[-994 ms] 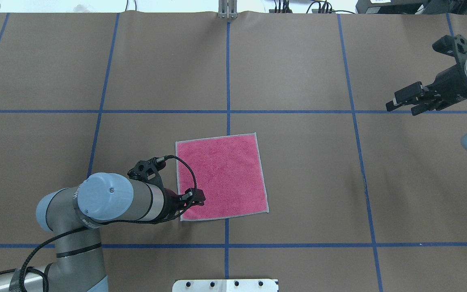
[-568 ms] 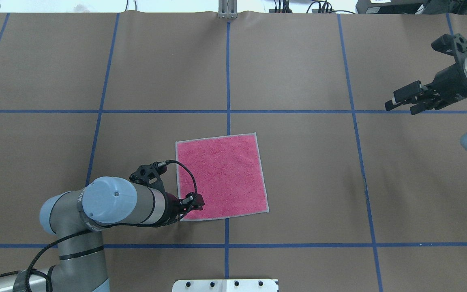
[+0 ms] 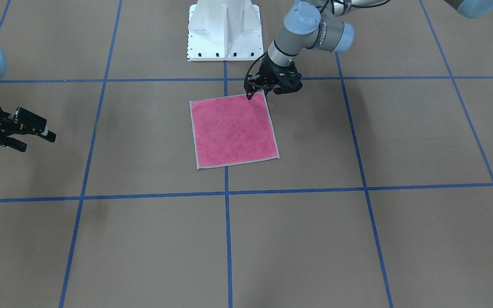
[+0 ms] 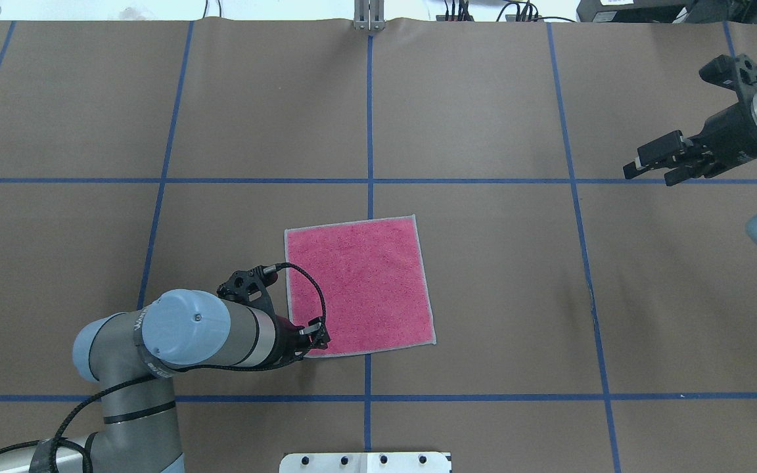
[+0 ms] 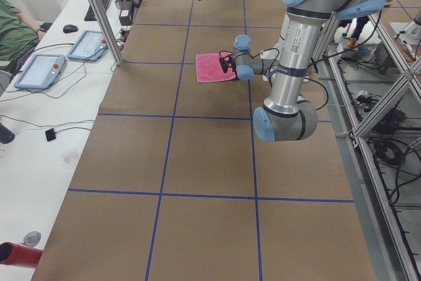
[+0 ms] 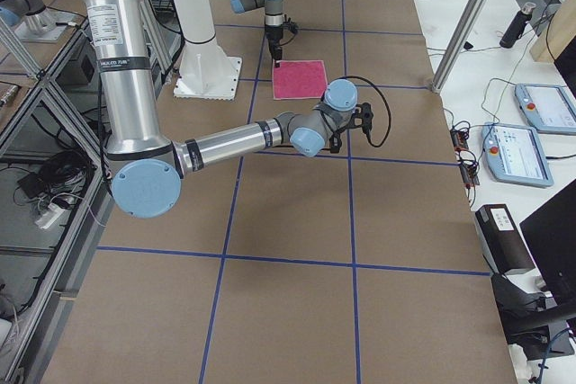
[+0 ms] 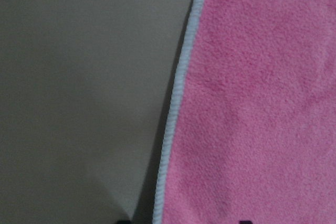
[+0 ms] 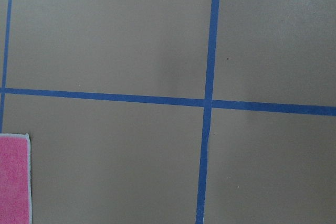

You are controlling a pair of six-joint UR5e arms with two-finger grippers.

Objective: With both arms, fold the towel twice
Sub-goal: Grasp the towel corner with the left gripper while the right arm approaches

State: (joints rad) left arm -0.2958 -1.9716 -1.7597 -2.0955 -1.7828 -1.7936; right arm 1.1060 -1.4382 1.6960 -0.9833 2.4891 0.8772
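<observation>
The towel (image 4: 362,286) lies flat and pink face up in the middle of the table, with light grey edging all round; it also shows in the front-facing view (image 3: 233,130). My left gripper (image 4: 309,338) is low at the towel's near-left corner, also seen from the front (image 3: 258,93). In the left wrist view the towel's edge (image 7: 176,103) runs between two fingertips that are spread apart, so the gripper is open and holds nothing. My right gripper (image 4: 648,176) is open and empty, hovering far to the right of the towel (image 8: 13,179).
The brown table cover is marked with a grid of blue tape lines (image 4: 368,180). The white pedestal base (image 3: 224,30) stands at the robot's edge, close behind the towel. A side table with tablets (image 5: 39,70) and a seated person is beyond the far edge.
My left arm has moved only a little, and its gripper has begun to close at the towel's near-left corner. The right gripper has barely moved.
</observation>
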